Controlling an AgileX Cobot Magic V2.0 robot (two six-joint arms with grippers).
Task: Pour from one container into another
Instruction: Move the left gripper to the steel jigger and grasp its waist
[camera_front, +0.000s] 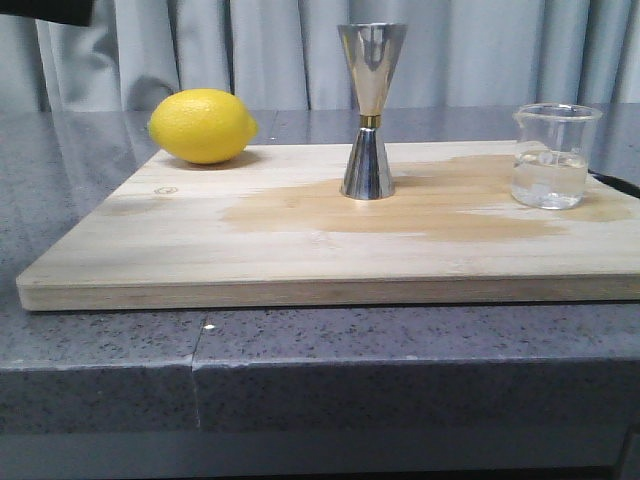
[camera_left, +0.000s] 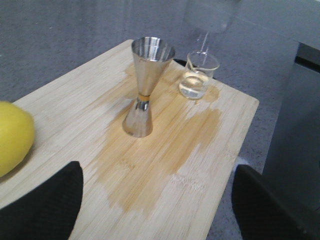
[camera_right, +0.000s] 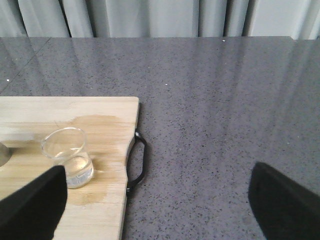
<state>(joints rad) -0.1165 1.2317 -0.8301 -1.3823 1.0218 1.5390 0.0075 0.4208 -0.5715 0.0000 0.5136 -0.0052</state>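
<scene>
The clear glass beaker (camera_front: 553, 156) stands upright at the right end of the wooden board (camera_front: 200, 250), with a little clear liquid in it; it also shows as the beaker (camera_left: 198, 76) and the beaker (camera_right: 68, 157). The steel jigger (camera_front: 369, 110) with a gold waist band stands upright mid-board, the jigger (camera_left: 146, 93) about a hand's width from the beaker. My left gripper (camera_left: 157, 207) hangs open above the board, short of the jigger. My right gripper (camera_right: 155, 202) is open over the bare counter beside the board's handle, the beaker just off one finger. Only part of my left gripper shows in the front view.
A yellow lemon (camera_front: 202, 126) rests on the board's far left corner, the lemon (camera_left: 12, 137) close to my left finger. A wet stain (camera_front: 400, 210) spreads from the jigger toward the beaker. A black handle (camera_right: 137, 162) sticks out of the board's right edge. Curtains (camera_front: 280, 50) hang behind the grey counter.
</scene>
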